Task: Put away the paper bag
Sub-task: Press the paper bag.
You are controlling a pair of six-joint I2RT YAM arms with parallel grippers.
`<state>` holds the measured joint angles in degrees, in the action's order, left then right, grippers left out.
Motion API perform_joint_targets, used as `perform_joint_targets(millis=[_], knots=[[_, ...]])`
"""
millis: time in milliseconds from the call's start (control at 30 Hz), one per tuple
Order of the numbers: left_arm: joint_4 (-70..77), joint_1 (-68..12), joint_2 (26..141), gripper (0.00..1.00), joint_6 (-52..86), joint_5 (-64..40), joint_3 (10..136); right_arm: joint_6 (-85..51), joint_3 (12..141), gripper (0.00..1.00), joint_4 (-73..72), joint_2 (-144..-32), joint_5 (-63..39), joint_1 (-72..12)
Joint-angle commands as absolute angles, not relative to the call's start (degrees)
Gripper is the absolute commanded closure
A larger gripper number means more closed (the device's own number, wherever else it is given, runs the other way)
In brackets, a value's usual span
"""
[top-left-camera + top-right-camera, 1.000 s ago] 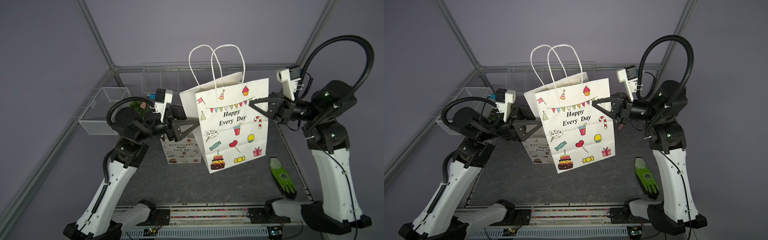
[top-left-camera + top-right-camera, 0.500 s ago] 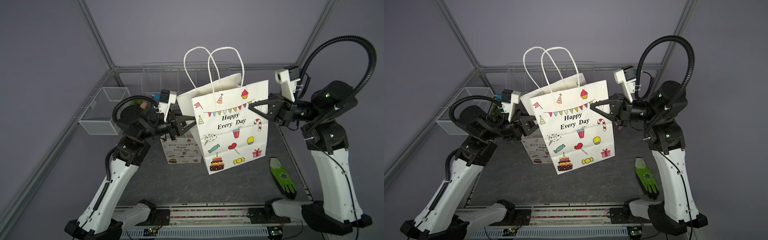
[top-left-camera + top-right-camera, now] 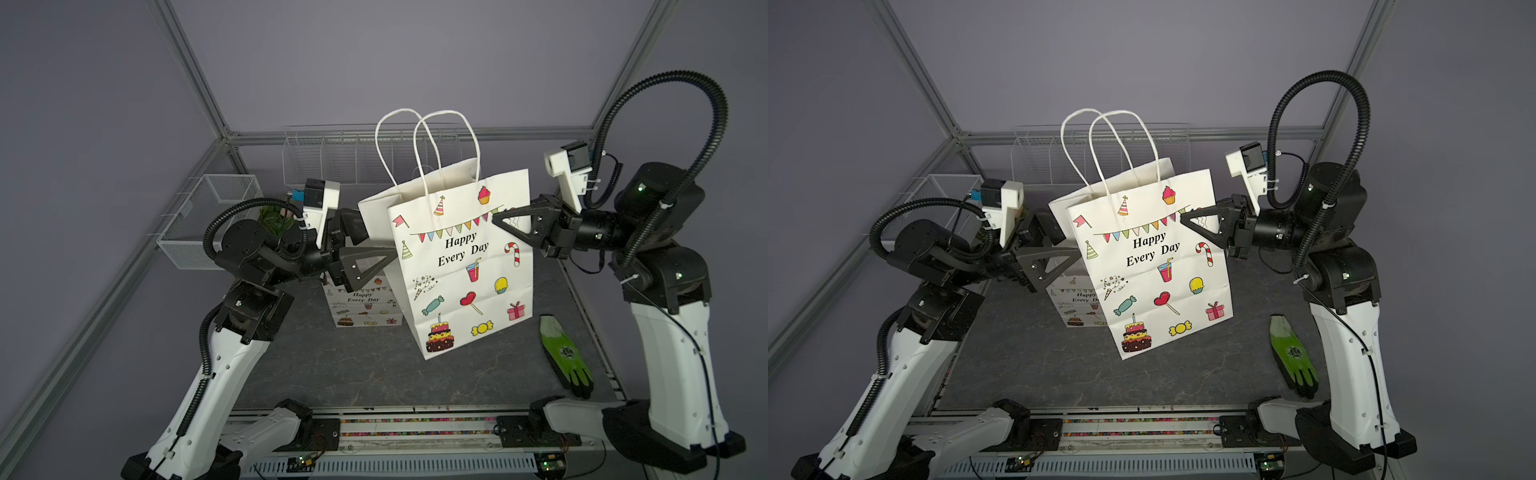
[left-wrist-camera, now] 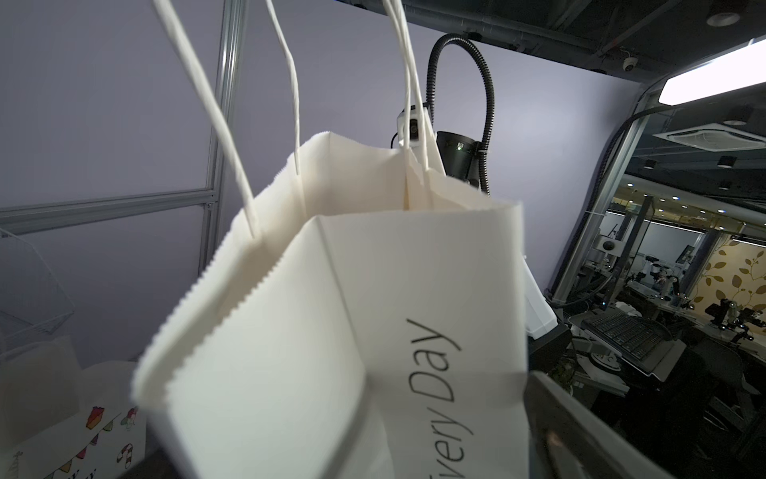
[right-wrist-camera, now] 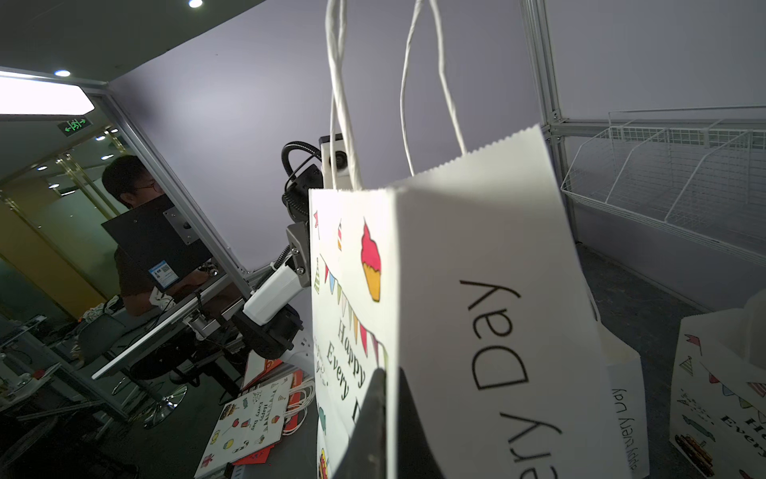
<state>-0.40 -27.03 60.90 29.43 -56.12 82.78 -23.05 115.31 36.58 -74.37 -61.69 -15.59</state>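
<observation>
top views: the paper bag [image 3: 461,266] hangs upright and slightly tilted between the two arms, handles up, long axis near vertical. its lowest corner hangs well clear of the table [image 3: 353,374]. the right gripper [image 3: 496,218] is pinched closed on the bag's upper edge on its own side and carries it. the left gripper [image 3: 376,239] stands wide, jaws either side of the opposite gusset, clamping nothing i can see. both arms are equally near, but only the right has hold. the white wire rack [image 3: 332,162] runs along the back wall directly behind the bag, near it and open above. the mesh bin [image 3: 208,220] sits farther off by the left wall. a second printed bag [image 3: 363,303] stands just behind and below the left gripper. a green glove [image 3: 565,353] lies well apart, near the right arm's base. left wrist: gusset and serrated mouth fill the view, and one finger [image 4: 580,439] sits beside the printed face, apart from it. right wrist: the fingertips [image 5: 381,406] are closed on the corner fold, with the rack [image 5: 663,174] beyond. judgement: the move goes rearward over the rack rim, and the handles and the standing bag are the snag risks.
</observation>
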Motion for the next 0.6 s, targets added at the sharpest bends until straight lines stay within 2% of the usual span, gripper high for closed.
perform_joint_targets(millis=[0,200,500,567], knots=[[4.1,-27.2,58.7,0.0,31.8,-58.4,81.9,-19.5,116.3,0.93,39.3,-74.5,-59.7,-16.0],[8.3,-27.6,59.0,0.0,35.6,-61.2,81.8,-20.0,116.3,0.93,39.0,-74.4,-59.4,-16.0],[5.4,-28.8,61.6,0.0,33.5,-58.9,82.6,-19.4,115.1,0.93,37.9,-73.5,-57.2,-19.7],[5.5,-29.0,61.8,0.02,33.4,-58.8,82.6,-18.7,115.0,0.93,38.7,-73.3,-56.5,-20.1]])
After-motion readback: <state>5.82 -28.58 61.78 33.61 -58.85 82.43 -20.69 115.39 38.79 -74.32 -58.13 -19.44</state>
